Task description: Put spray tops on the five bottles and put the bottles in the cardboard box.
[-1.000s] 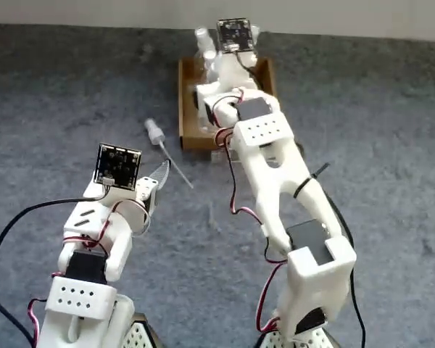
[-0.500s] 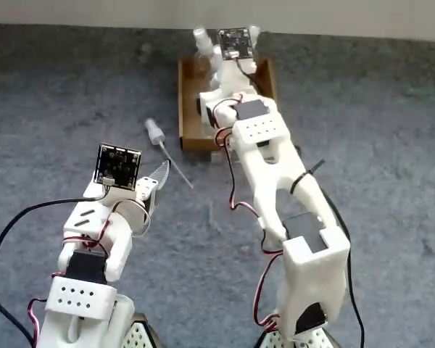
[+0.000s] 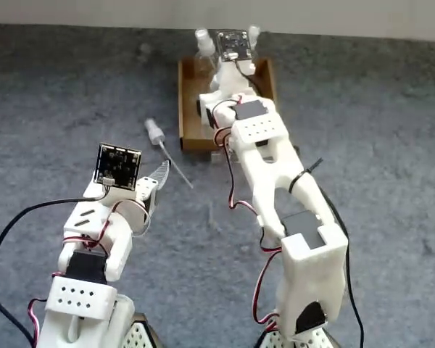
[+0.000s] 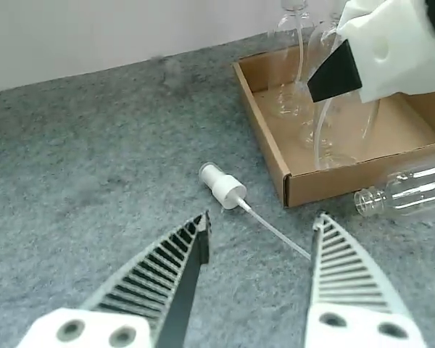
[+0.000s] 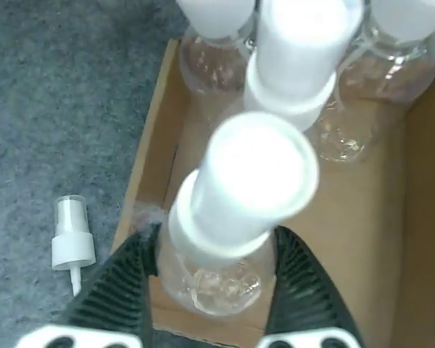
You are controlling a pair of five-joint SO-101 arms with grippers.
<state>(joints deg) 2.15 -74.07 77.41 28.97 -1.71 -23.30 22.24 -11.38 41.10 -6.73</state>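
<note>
1. Left wrist view: my left gripper (image 4: 261,221) is partly open and holds nothing, above the grey carpet (image 4: 94,145).
2. The loose spray top (image 4: 221,183) lies flat just beyond it. Its long axis runs diagonally, with the dip tube pointing back toward my arms.
3. An uncapped bottle (image 4: 409,192) lies on its side just outside the cardboard box (image 4: 264,134).
4. My right gripper (image 5: 214,250) is pressed on both sides of a capped bottle (image 5: 239,188), which stands upright in the box beside other capped bottles (image 5: 304,43).

Capped bottles (image 5: 239,188) upright in box (image 5: 159,159), spray top (image 5: 71,232) loose beside
</note>
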